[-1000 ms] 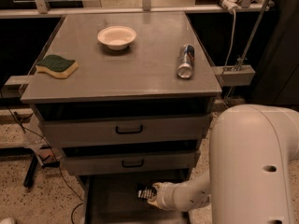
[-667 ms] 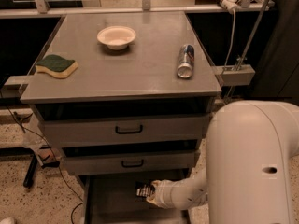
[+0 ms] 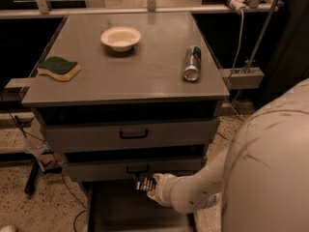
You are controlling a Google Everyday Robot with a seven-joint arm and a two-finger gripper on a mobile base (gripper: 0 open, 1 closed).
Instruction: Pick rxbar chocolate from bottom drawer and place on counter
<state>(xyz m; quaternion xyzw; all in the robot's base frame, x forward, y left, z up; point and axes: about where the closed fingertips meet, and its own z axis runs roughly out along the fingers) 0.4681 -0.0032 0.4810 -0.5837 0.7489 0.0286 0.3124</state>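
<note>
The bottom drawer (image 3: 120, 212) is pulled open below the cabinet, and its grey floor shows. My gripper (image 3: 147, 184) is at the end of the white arm, above the drawer's back part and just in front of the middle drawer. It is shut on the rxbar chocolate (image 3: 143, 182), a small dark bar with white print, and holds it off the drawer floor. The counter (image 3: 145, 74) is the broad grey top above.
On the counter are a white bowl (image 3: 120, 37), a can lying on its side (image 3: 192, 63) and a green-and-yellow sponge (image 3: 59, 67). The two upper drawers (image 3: 131, 135) with black handles are closed. My white body (image 3: 270, 168) fills the lower right.
My gripper has risen with the bar, from low in the bottom drawer to the height of the middle drawer's front. Nothing on the counter has moved.
</note>
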